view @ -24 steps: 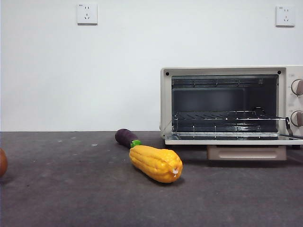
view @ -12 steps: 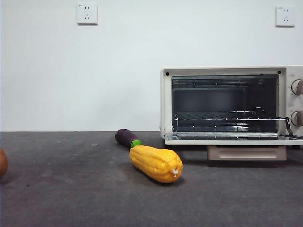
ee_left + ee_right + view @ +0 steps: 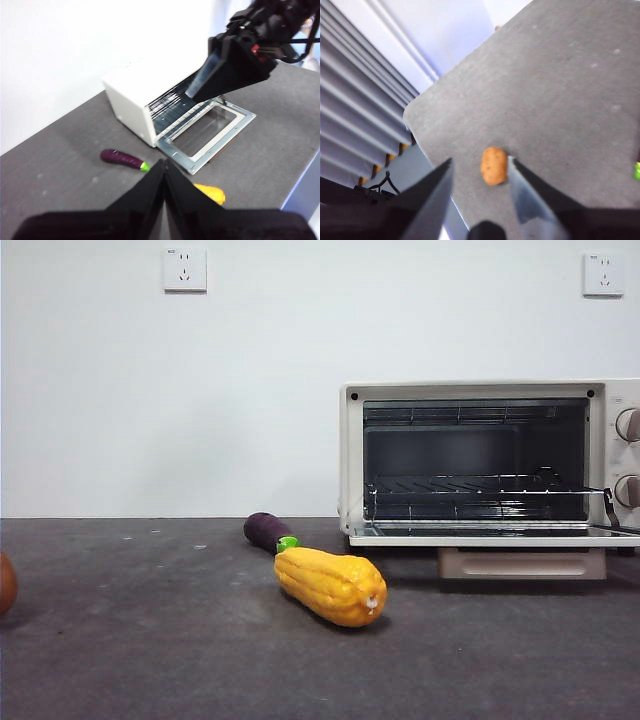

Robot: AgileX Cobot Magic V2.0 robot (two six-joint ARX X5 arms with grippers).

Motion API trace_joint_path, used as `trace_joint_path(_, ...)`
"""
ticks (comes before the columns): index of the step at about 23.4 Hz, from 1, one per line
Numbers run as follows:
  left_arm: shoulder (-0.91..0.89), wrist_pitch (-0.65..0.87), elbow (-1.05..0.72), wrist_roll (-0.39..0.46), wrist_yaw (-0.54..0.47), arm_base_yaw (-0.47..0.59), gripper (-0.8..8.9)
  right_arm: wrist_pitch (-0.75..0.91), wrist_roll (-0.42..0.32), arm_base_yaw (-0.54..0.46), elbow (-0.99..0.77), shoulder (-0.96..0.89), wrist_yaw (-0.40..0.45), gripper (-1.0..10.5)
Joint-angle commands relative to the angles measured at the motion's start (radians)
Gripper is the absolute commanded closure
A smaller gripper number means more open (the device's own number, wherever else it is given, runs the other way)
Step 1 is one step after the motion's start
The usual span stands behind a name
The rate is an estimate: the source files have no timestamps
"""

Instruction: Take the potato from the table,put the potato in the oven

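The potato (image 3: 5,583), an orange-brown lump, shows only as a sliver at the far left edge of the front view, lying on the table (image 3: 150,650). From high above, the right wrist view has the potato (image 3: 494,165) between the jaws of my open right gripper (image 3: 481,164), near the table's corner. Nothing is held. My left gripper (image 3: 163,163) is shut and empty, high over the table. The cream-white oven (image 3: 480,460) stands at the right with its door down flat and its wire rack bare. The oven (image 3: 132,90) also appears in the left wrist view.
A yellow corn cob (image 3: 331,585) lies mid-table with a purple eggplant (image 3: 268,531) just behind it, both left of the oven door (image 3: 490,536). The table edge runs close to the potato in the right wrist view.
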Motion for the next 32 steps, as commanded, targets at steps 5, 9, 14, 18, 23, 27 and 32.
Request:
trace_joint_path(5, -0.222, 0.001, -0.205, -0.085, -0.115, -0.001, 8.2, 0.001, -0.036, 0.097, 0.176, 0.174, 0.022, 6.5)
trace_joint_path(9, -0.414, 0.001, -0.384, -0.116, -0.113, -0.001, 8.2, 0.005, -0.08, 0.177, 0.226, 0.291, 0.114, 2.6)
trace_joint_path(14, -0.622, 0.001, -0.544, -0.087, -0.109, -0.003, 8.2, 0.068, -0.136, 0.261, 0.226, 0.406, 0.217, 1.2)
trace_joint_path(18, -0.74, 0.001, -0.605, -0.1, -0.106, -0.006, 8.2, 0.132, -0.133, 0.291, 0.226, 0.511, 0.289, 1.1)
trace_joint_path(23, -0.76, 0.001, -0.606, -0.132, -0.105, -0.013, 8.2, 0.135, -0.09, 0.298, 0.226, 0.659, 0.332, 0.2)
trace_joint_path(27, -0.76, 0.001, -0.622, -0.163, -0.106, -0.013, 8.2, 0.136, -0.093, 0.311, 0.226, 0.748, 0.332, 0.3)
trace_joint_path(32, -0.76, 0.001, -0.663, -0.194, -0.105, -0.013, 8.2, 0.167, -0.094, 0.32, 0.226, 0.821, 0.323, 0.3)
